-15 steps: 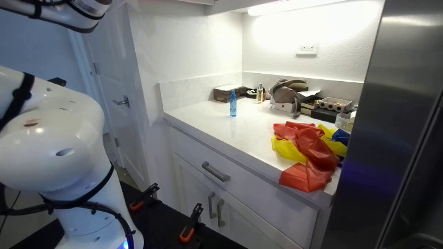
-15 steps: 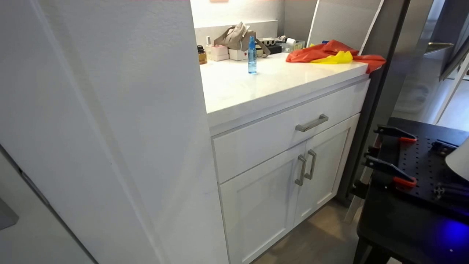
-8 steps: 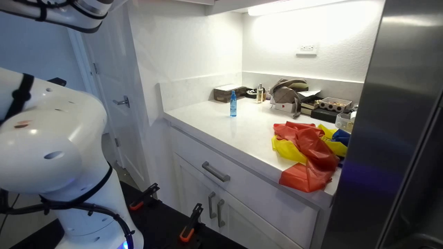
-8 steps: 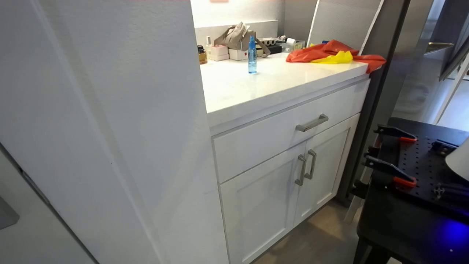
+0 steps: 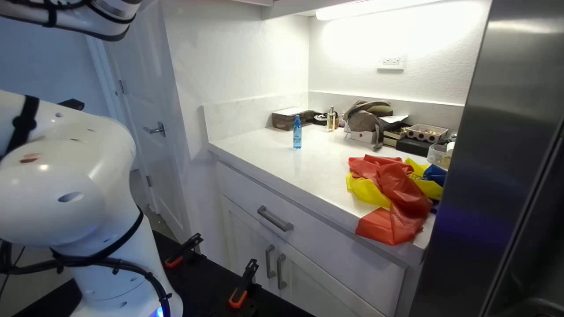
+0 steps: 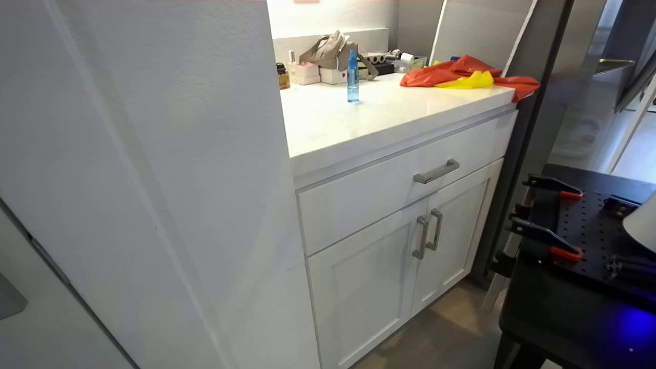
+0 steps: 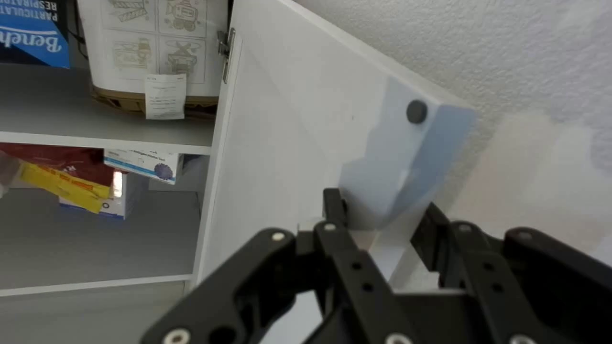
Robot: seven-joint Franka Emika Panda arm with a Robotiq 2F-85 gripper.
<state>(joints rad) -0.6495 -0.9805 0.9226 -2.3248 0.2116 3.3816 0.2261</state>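
Two black fingers (image 7: 334, 210) of the robot hand (image 7: 382, 212) stand apart, one on each side of the free edge of a white door (image 7: 287, 119), and I cannot tell if they squeeze it. The door is open, joined to a cupboard (image 7: 105, 248) by a hinge (image 7: 223, 44), and its far corner is near a bumpy wall (image 7: 526, 62). A little gray dot (image 7: 417, 111) is on the door by that corner. In the cupboard, a big white box (image 7: 138, 33) with small drawings sits on a shelf (image 7: 48, 105) near a blue and black box (image 7: 36, 40). Below are a white and blue box (image 7: 141, 165) and a yellow strip (image 7: 67, 187). In both exterior views, a blue spray bottle (image 5: 297, 134) stands up on a white counter (image 5: 260, 149), and a crumpled red and yellow sheet (image 5: 398, 198) lies there too, hanging a bit over the edge. In an exterior view, the white robot arm (image 5: 66, 185) stands on a black table (image 5: 207, 286)
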